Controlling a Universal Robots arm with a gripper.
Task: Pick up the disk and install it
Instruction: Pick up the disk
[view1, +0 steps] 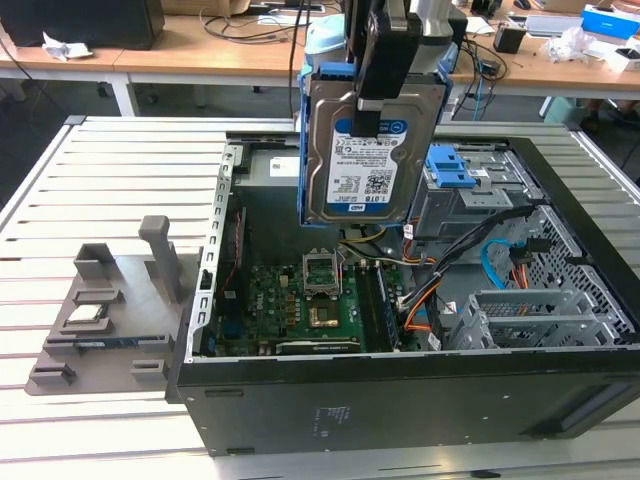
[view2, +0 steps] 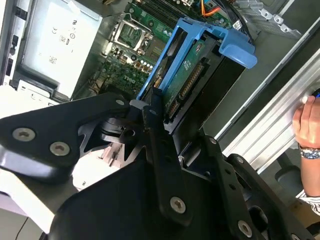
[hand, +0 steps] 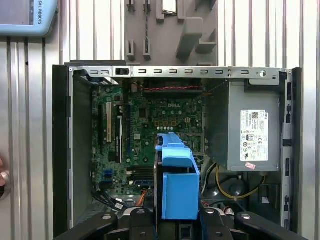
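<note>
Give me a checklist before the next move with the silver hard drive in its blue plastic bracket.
1. Black gripper shut on the silver, blue-framed disk: ok.
2. Disk hanging clear above the open black computer case: ok.
3. Orange and black cables out of the path: cannot tell.
4. Grey metal drive cage with blue latch ready: cannot tell.
5. Person's hand away from the work area: not ok, it is near the slatted metal table.

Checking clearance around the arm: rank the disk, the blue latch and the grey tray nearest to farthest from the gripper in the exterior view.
1. Disk: clamped in the gripper's jaws.
2. Blue latch: inside the case, exterior view's right.
3. Grey tray: on the table, exterior view's far left.
</note>
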